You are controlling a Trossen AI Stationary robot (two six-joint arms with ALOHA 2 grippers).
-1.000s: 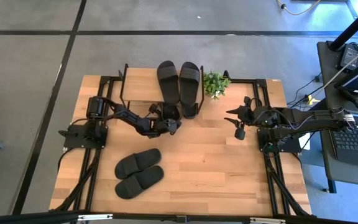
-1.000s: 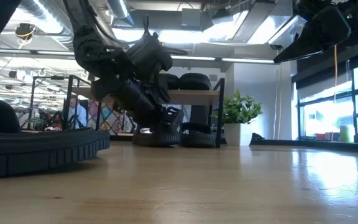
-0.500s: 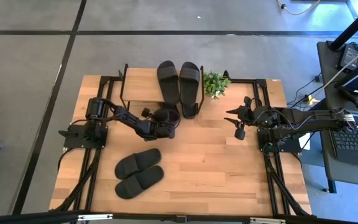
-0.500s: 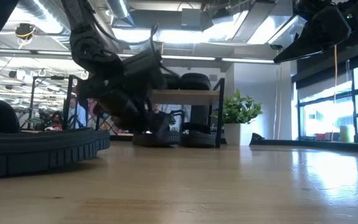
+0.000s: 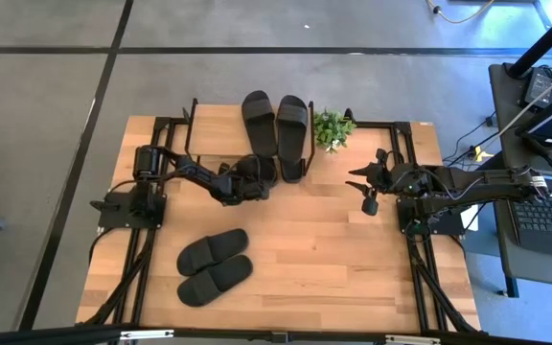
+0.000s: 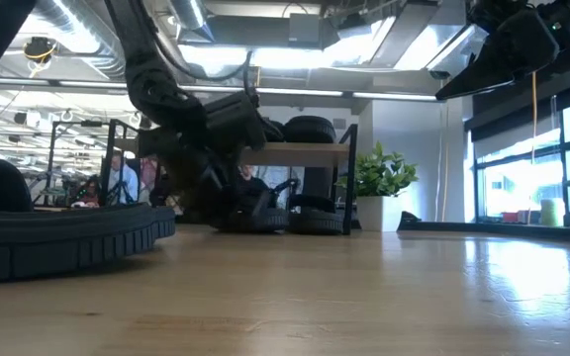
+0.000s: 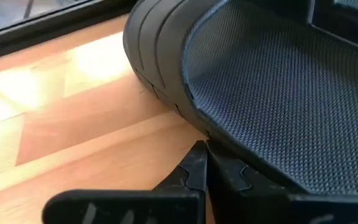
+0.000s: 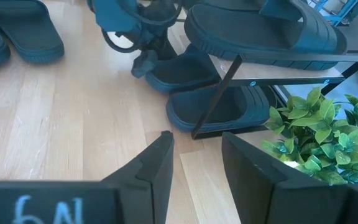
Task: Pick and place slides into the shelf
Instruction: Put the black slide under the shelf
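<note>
Six slides in all: two lie loose, four are at the shelf.
Nearest, front of counter: one pair of slides lies side by side on the bare wood, well apart from both arms and not yet moved.
Middle left: the left end effector has its fingers pressed together with nothing between them; its tip sits against the edge of a slide at the shelf's lower tier, seemingly nudging it in.
Middle right: the right end effector hovers above the counter with its fingers apart and empty, waiting.
Far, the shelf: one pair rests on the wooden top; a second pair sits below on the lower tier, one slide poking out in front.
Far right of shelf: a small potted plant.
Progress: about two thirds done by my reading; the front pair is left.
</note>
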